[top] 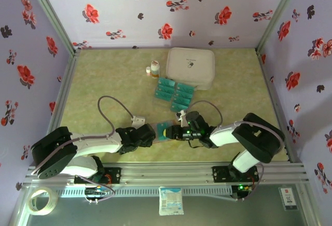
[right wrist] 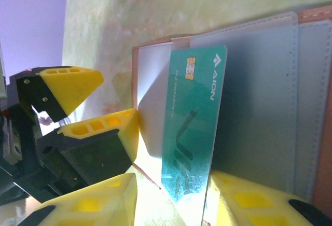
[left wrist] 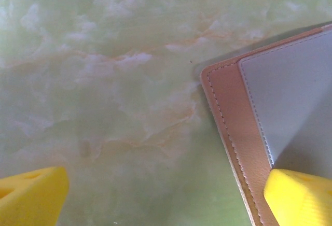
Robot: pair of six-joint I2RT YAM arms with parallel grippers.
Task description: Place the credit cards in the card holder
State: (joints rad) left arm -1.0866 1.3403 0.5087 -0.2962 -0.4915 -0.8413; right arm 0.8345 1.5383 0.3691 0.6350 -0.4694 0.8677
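Right end effector part open around one green card [right wrist: 194,117], chip end tipped over pale inside of open wallet [right wrist: 259,81]. Reaching in with wide-open left end effector [left wrist: 166,200], one finger over wallet's edge, other over bare worktop [left wrist: 104,81] beside wallet. Seen well beyond wallet: rest of cards [top: 175,94] in rows, just beside white case [top: 191,66]

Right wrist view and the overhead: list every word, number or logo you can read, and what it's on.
"AION", beside a white angular logo: on the credit card.
Small characters along that card's edge: too blurred to read.
Mark on the white case, label on the small bottle, print on the packet: too small to read.
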